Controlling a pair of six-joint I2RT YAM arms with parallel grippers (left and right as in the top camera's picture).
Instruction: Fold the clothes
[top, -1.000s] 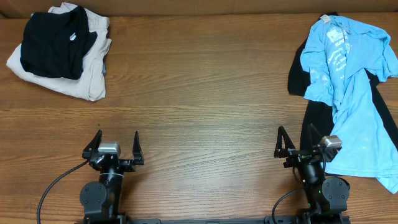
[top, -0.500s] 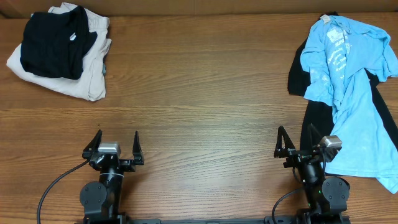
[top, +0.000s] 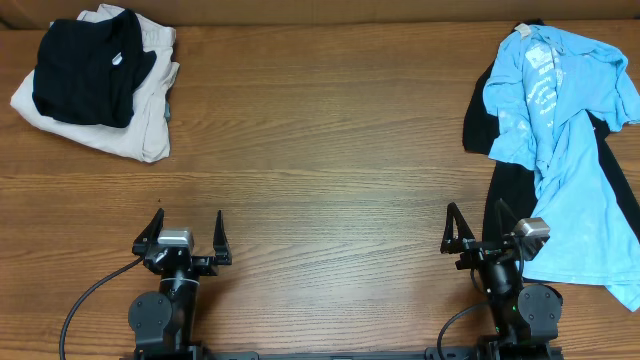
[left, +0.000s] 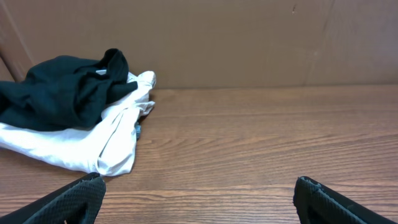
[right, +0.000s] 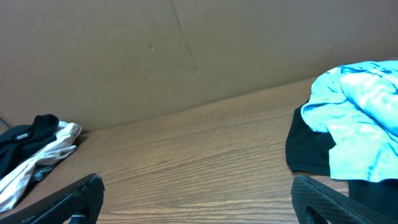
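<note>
A crumpled light blue shirt (top: 560, 130) lies spread over a black garment (top: 510, 190) at the right side of the table; both show in the right wrist view, blue (right: 364, 118) and black (right: 311, 146). At the far left a black garment (top: 85, 70) lies on a folded white one (top: 140, 125), also in the left wrist view (left: 68, 93). My left gripper (top: 187, 230) is open and empty near the front edge. My right gripper (top: 478, 227) is open and empty, next to the blue shirt's lower edge.
The wooden table (top: 320, 160) stretches bare between the two clothing piles. A brown cardboard wall (left: 249, 37) stands along the far edge.
</note>
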